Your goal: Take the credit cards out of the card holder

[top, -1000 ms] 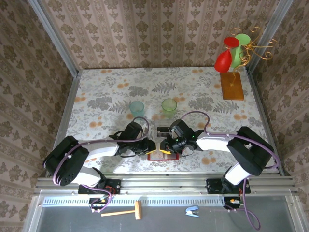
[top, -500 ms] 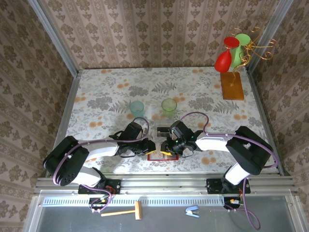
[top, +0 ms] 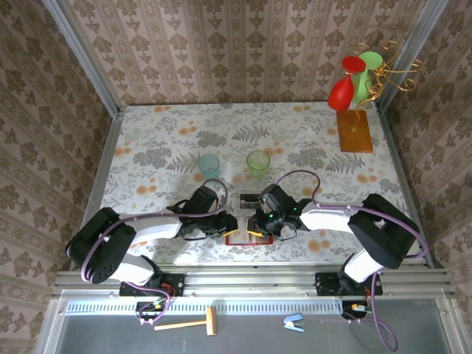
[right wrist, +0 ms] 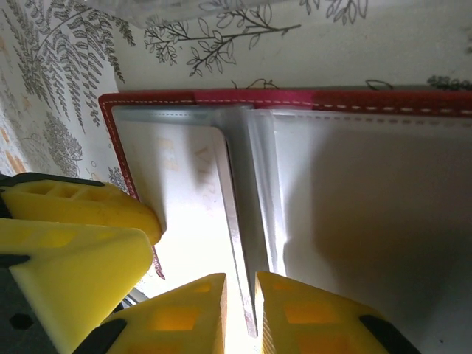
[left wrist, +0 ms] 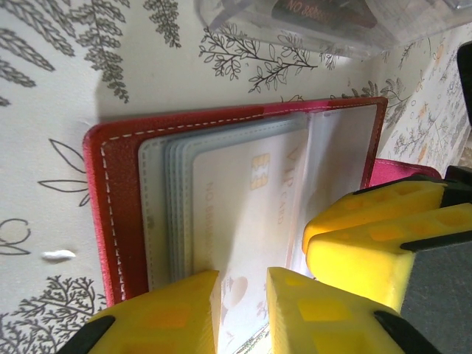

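Both grips narrow | left gripper [left wrist: 242,284] part open over card holder [left wrist: 118,206] pocket stack | right gripper [right wrist: 240,284] part open at credit card's edge

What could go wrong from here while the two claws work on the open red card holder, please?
1. The left claw may pinch the white card together with its clear sleeve; pulling may drag the whole card holder instead.
2. The right claw may pinch a thin sleeve near the fold, which could tear.
3. Both claws crowd the same edge and might collide.
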You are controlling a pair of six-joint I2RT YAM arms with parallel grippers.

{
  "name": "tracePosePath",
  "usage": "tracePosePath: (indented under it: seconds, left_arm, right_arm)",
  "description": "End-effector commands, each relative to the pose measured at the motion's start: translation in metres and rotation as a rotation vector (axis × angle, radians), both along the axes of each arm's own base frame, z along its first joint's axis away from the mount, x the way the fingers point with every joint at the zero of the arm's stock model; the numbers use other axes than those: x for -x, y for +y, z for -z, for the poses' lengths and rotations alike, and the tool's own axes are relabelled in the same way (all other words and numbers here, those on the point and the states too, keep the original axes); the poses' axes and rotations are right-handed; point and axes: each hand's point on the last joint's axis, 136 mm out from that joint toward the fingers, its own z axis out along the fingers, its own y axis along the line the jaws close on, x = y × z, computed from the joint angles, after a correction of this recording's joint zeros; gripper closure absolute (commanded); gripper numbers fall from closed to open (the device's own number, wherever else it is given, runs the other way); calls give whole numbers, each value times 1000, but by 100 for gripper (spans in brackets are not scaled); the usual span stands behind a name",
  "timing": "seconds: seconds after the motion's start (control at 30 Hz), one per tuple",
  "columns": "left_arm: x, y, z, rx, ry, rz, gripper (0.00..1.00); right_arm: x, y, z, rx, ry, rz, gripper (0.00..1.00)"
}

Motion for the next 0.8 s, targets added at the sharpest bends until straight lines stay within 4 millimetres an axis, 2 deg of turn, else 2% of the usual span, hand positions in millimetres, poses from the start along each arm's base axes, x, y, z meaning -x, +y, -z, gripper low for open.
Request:
tracePosePath:
  seconds: [0.0,0.77]
  left_arm:
    - [5,4,6,-30,-1,14,76]
    - [5,5,6,-30,-3,11,76]
  right_arm:
    - [-4,8,-4,-28,-20,-5,83]
    - [-3,9,4,-25,-8,-13,87]
